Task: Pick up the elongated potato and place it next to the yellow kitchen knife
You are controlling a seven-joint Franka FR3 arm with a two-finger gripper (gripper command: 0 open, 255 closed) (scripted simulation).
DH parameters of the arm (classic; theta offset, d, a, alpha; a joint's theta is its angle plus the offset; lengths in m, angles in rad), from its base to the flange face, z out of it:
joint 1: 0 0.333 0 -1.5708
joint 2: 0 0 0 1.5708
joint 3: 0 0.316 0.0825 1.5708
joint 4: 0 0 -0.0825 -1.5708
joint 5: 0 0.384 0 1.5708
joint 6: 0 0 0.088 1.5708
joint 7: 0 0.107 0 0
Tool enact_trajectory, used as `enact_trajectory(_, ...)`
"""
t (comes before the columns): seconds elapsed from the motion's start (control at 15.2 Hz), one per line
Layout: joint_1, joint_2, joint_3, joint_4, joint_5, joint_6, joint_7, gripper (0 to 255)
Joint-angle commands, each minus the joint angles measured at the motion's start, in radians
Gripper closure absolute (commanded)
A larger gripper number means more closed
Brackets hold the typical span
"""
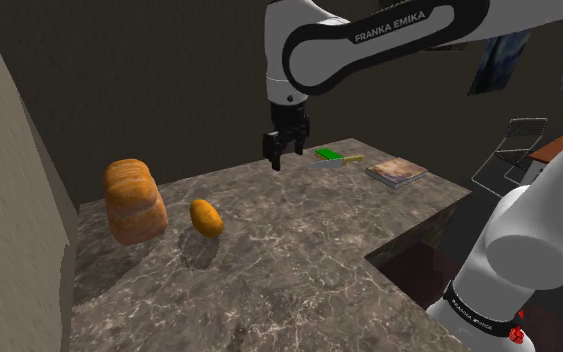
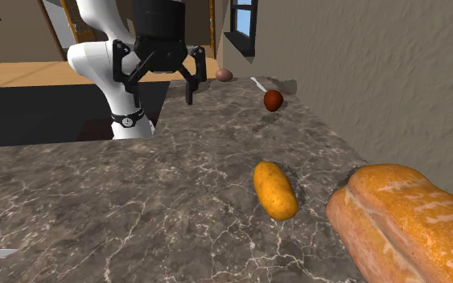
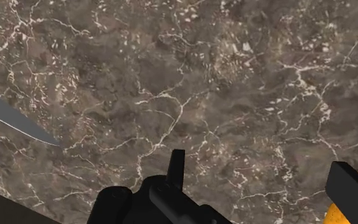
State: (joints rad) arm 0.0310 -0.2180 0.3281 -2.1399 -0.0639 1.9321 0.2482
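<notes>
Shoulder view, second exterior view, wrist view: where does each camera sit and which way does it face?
Shoulder view: beside the robot's base, looking down over the marble counter; the arm and the open gripper show.
Second exterior view: low across the counter, facing the arm; potato and bread loaf lie nearest.
Wrist view: on the hand, looking down at the counter; both fingers show, the knife beside.
Shared: both exterior views show gripper, potato and loaf.

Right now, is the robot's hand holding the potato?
No, the gripper hangs open and empty above the counter, while the potato lies apart beside the bread loaf.
</notes>
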Motion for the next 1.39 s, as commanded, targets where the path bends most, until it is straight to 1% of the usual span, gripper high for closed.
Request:
enact_trajectory(0.0,0.005,0.077,0.026,0.047,-0.018,0.022,0.051,0)
enact_trajectory(0.26,0.024,0.230,0.063,0.156,-0.069,0.046,0.146,0)
enact_trajectory(0.53,0.059,0.389,0.081,0.288,-0.130,0.050,0.235,0)
enact_trajectory(0.86,0.128,0.596,0.079,0.491,-0.203,0.026,0.325,0)
enact_trajectory(1.19,0.216,0.816,0.059,0.755,-0.259,-0.031,0.380,0)
enact_trajectory(1.25,0.227,0.841,0.055,0.788,-0.263,-0.040,0.384,0)
enact_trajectory(1.32,0.226,0.845,0.054,0.780,-0.264,-0.028,0.385,0)
